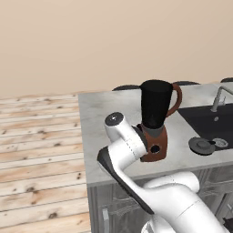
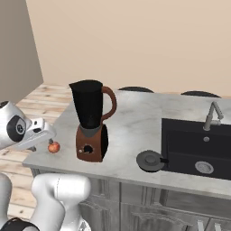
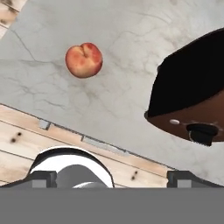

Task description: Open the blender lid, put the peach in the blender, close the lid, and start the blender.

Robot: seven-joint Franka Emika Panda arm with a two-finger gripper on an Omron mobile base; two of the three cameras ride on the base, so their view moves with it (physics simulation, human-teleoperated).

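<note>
Since the blender lid (image 2: 150, 160) is already lying off the jar near the counter's (image 2: 131, 131) front edge beside the sink (image 2: 198, 149), the claw (image 3: 111, 177) is hanging wide open and empty above the peach (image 3: 84, 60). That fruit is sitting near the counter's front corner, just beside the uncapped blender (image 2: 92, 119), which is standing farther in, ready for loading.

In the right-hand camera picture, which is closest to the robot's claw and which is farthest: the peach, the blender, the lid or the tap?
Measured from the open claw at the counter's left end:
1. The peach, just below it near the front edge.
2. The blender, to the peach's right.
3. The blender lid, flat beside the sink.
4. The tap, behind the sink on the far right.
</note>
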